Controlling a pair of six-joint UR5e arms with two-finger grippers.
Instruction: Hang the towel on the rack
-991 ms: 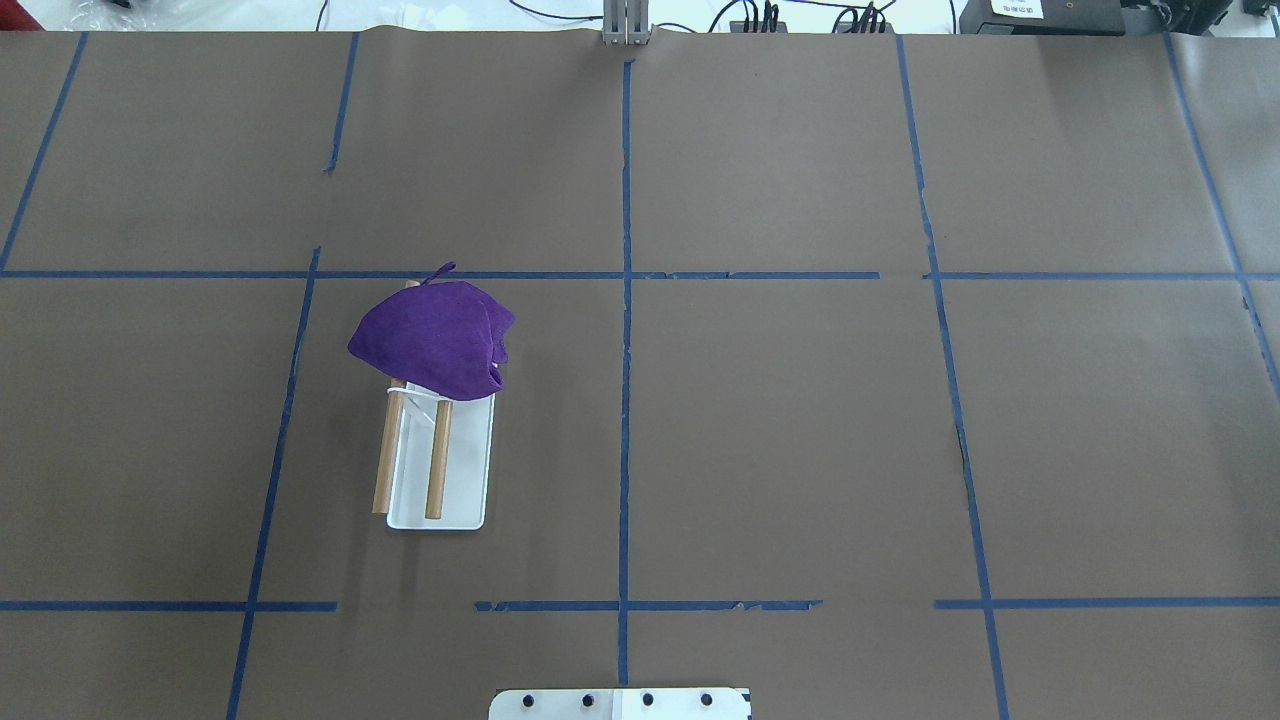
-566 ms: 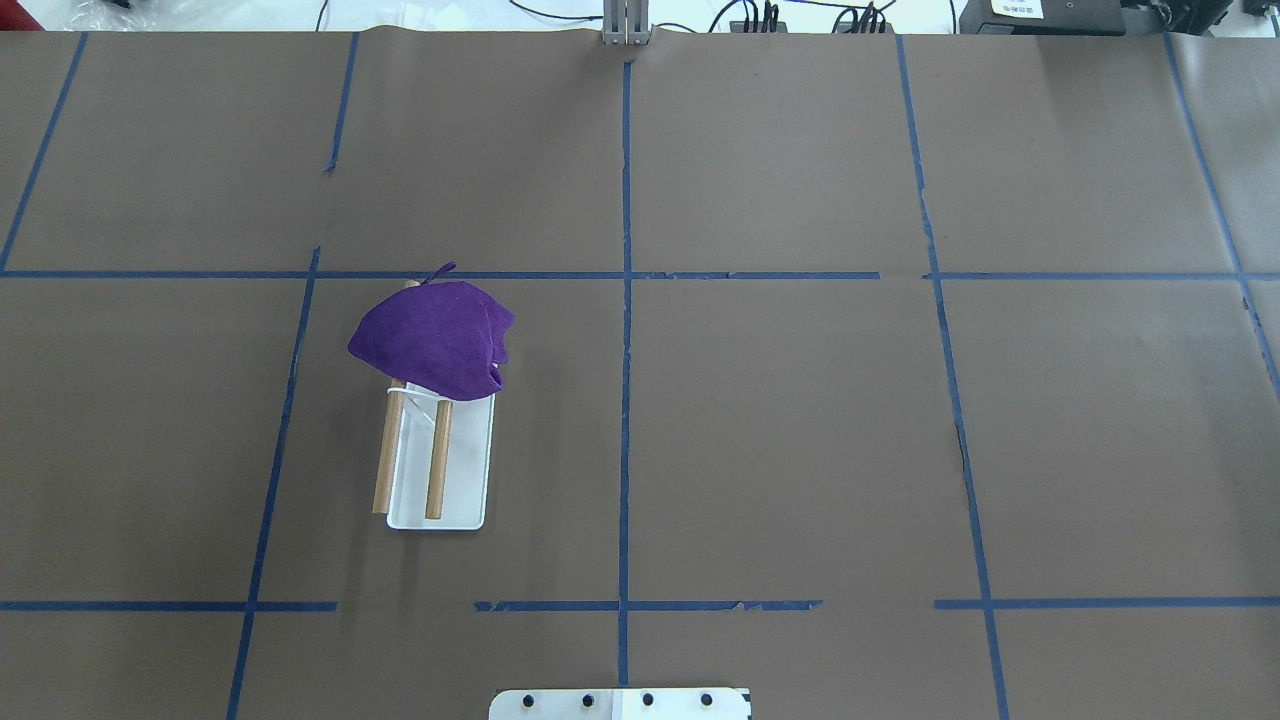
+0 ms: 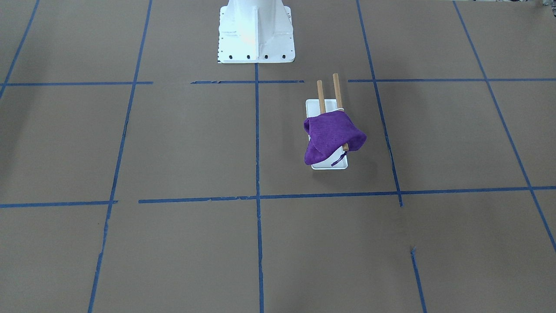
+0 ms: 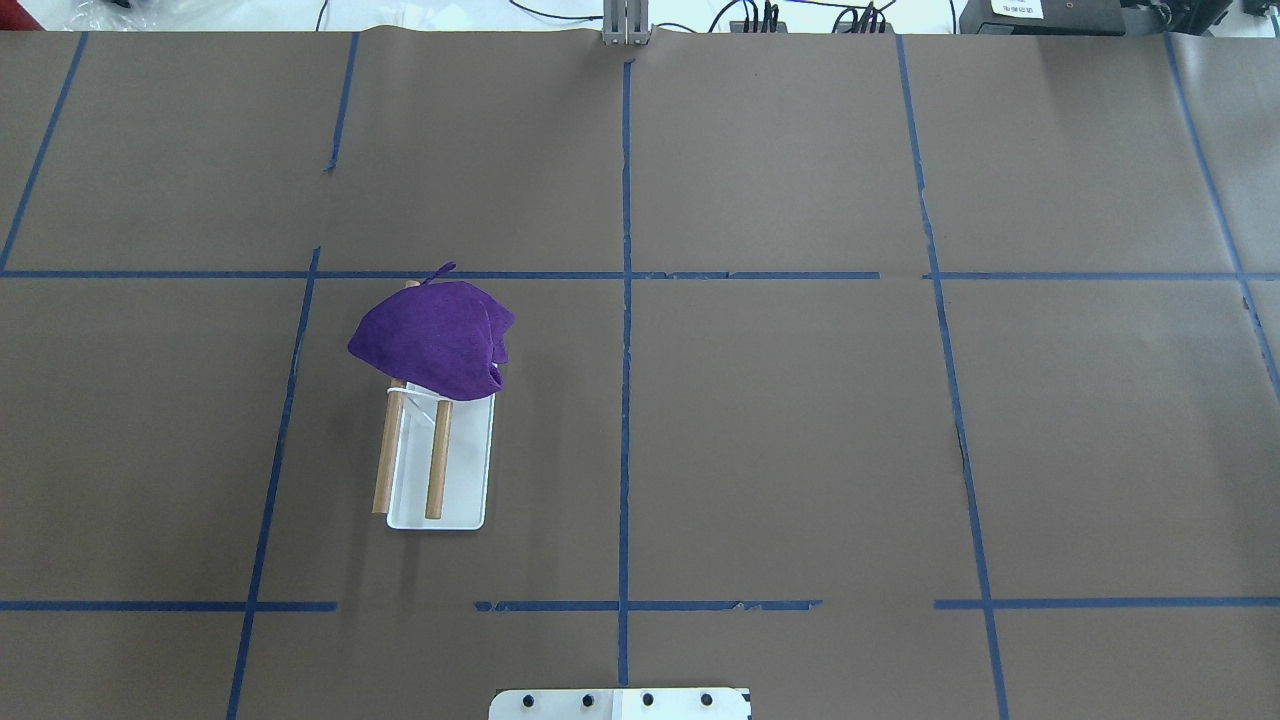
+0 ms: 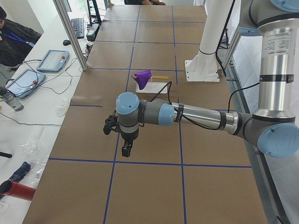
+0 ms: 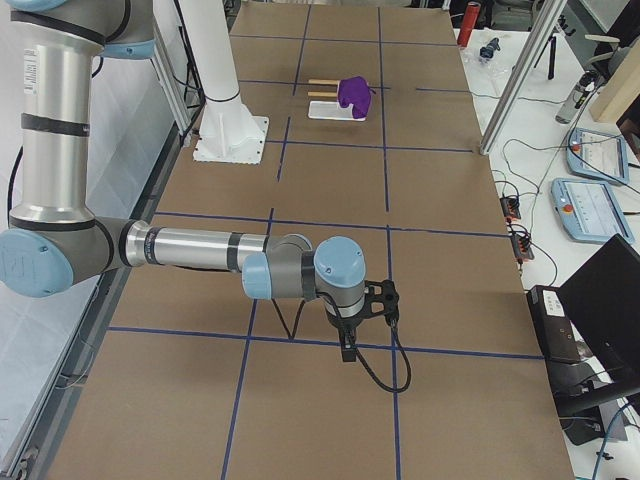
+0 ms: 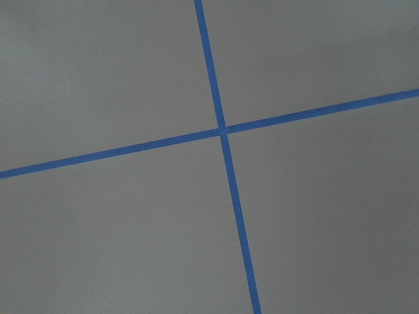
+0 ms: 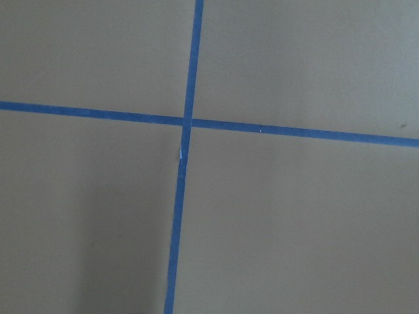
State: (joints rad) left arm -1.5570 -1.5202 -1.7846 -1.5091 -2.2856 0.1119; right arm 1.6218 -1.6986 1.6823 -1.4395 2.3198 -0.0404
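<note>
The purple towel (image 4: 430, 340) lies bunched over the far end of the rack's two wooden dowels (image 4: 437, 460), its thin loop (image 4: 440, 272) sticking out past them. The rack's white base plate (image 4: 467, 470) sits left of the table's centre. In the front-facing view the towel (image 3: 332, 137) covers the dowels' near ends above the base plate (image 3: 323, 103). My left gripper (image 5: 126, 149) and right gripper (image 6: 345, 345) hang far from the rack, each over an end of the table. They show only in the side views, so I cannot tell whether they are open or shut. Both wrist views show only brown paper and blue tape.
The white bolted robot pedestal (image 3: 255, 30) stands at the table's near edge by the robot. Blue tape lines (image 4: 625, 400) grid the brown paper. A metal post and a side table with tablets (image 6: 595, 210) stand along the table's far edge.
</note>
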